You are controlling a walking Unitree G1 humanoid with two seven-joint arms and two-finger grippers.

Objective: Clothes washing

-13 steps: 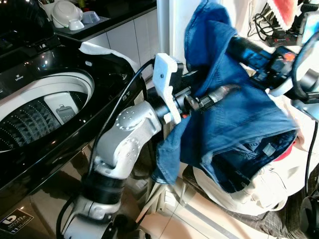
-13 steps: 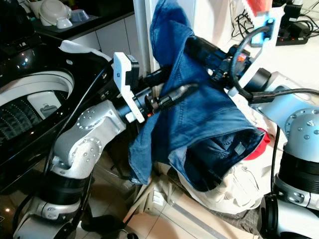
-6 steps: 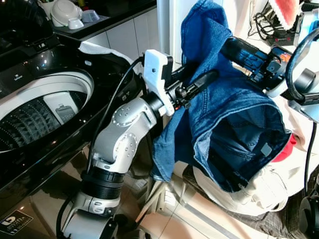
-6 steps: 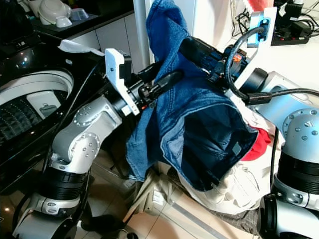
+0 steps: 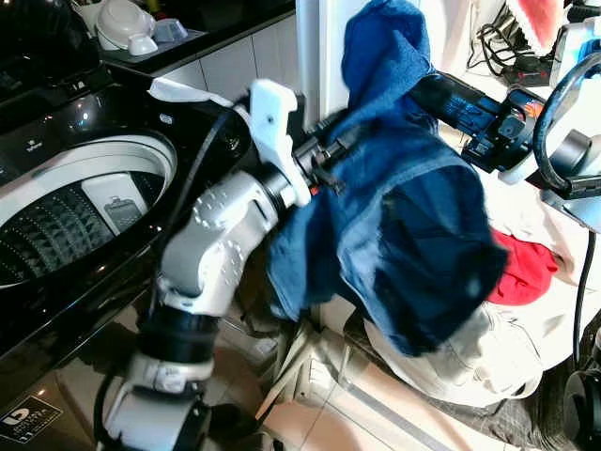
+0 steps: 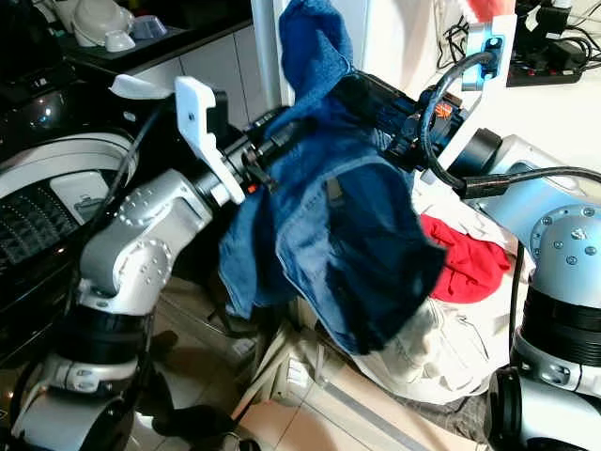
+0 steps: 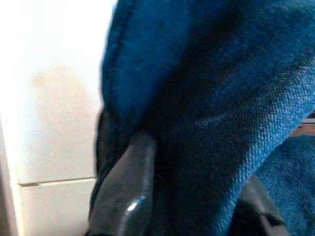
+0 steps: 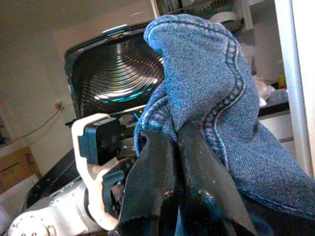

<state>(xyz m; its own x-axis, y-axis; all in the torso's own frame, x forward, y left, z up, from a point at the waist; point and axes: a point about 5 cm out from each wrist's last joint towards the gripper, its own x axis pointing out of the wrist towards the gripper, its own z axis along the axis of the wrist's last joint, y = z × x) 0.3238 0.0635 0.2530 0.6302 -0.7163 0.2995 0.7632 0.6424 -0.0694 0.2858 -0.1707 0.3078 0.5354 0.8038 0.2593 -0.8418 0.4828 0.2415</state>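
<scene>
Head camera first: both arms are up in front of the robot with a pair of blue denim jeans bunched between them. The fabric is heavy twill, darker on the inside, and hangs in a big saggy fold below the arms, blurred at the bottom edge. The left gripper is buried in the denim just beside the white pillar, and the right gripper comes in from the other side, with a peak of jeans poking up above it. On the robot's left sits a glossy black top-loading washing machine with its lid up and the ribbed drum open. There's a small black label at the lower corner, too small to read. Under the jeans is a pile of laundry: a red garment on top of beige clothes.

Left wrist camera: one black finger is pressed up against the denim, weave clearly visible, and the other finger shows at the lower right, with the jeans between the two, but whether the left gripper is pinching can't be told.

Right wrist camera: the two black fingers are squeezed together on a stitched seam of the jeans, which fold up over the fingertips. Behind them is the washer's shiny round lid.
</scene>
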